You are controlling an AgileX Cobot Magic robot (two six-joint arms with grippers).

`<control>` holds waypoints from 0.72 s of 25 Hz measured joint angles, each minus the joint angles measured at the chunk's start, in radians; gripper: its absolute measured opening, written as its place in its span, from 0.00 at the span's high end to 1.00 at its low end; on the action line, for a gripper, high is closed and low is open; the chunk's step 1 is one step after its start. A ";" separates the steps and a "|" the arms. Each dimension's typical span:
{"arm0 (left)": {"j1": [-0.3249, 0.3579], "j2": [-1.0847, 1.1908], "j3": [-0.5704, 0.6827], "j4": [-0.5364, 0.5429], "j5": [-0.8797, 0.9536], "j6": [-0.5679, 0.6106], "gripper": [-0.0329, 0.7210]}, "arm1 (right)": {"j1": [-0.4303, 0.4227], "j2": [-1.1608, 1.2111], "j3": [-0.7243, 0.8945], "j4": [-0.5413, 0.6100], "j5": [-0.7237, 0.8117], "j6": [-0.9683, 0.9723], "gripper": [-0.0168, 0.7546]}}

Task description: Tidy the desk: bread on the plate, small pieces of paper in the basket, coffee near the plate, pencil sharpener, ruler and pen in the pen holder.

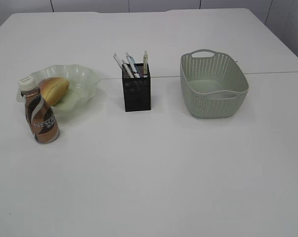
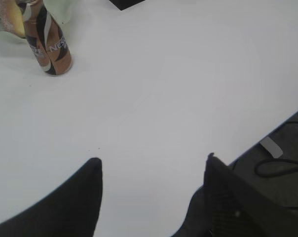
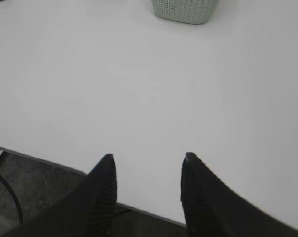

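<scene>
The bread (image 1: 54,89) lies on the pale green plate (image 1: 82,79) at the left of the desk (image 1: 154,163). The coffee (image 1: 40,116) stands upright just in front of the plate; in the left wrist view the coffee (image 2: 51,47) and bread (image 2: 10,19) sit at the top left. The black pen holder (image 1: 137,90) holds pens (image 1: 131,64) and other thin items; ruler and sharpener cannot be told apart. The basket (image 1: 213,85) stands right of it; its inside looks bare. The pieces of paper are out of view. My left gripper (image 2: 153,160) and right gripper (image 3: 149,157) are open and empty near the desk's front edge.
In the left wrist view the desk's edge (image 2: 267,133) runs at the right, with cables (image 2: 279,165) on the floor below. The right wrist view shows the front edge (image 3: 40,159) and the basket's base (image 3: 185,11) far ahead. Neither arm shows in the exterior view.
</scene>
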 joint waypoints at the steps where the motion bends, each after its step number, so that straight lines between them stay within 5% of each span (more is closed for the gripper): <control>1: 0.000 -0.009 0.000 0.006 0.000 0.001 0.33 | 0.000 0.000 0.005 0.000 -0.009 0.000 0.57; 18: 0.000 -0.100 0.000 -0.005 -0.002 -0.009 0.35 | 0.000 0.000 0.038 -0.032 -0.103 0.107 0.57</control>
